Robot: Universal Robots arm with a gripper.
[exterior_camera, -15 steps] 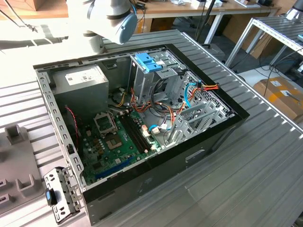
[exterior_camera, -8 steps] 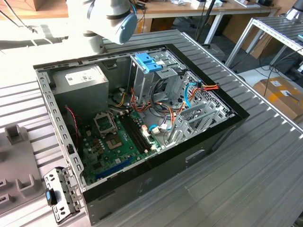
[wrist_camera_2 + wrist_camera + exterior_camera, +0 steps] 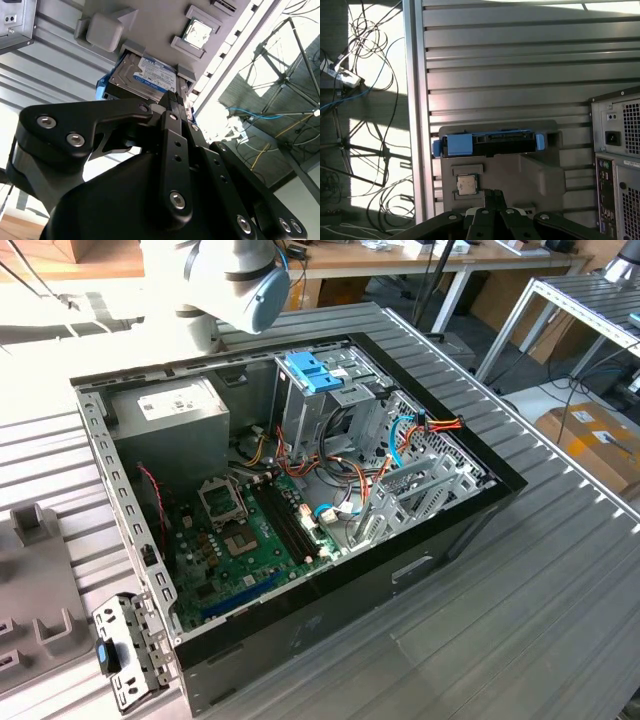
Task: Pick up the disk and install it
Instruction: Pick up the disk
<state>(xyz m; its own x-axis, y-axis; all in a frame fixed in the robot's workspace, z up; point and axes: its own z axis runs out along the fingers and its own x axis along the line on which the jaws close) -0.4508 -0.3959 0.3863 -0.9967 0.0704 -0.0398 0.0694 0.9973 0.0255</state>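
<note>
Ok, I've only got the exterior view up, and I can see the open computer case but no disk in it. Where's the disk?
Observer: In the second wrist view the disk sits in a grey holder on the ribbed table, outside the computer case.
Operator: Does the gripper have it?
Observer: No. The gripper is shut on nothing and apart from the disk.
Operator: Anything else in that holder?
Observer: Yes. In the first wrist view a small square chip sits in its own pocket beside the disk.
</note>
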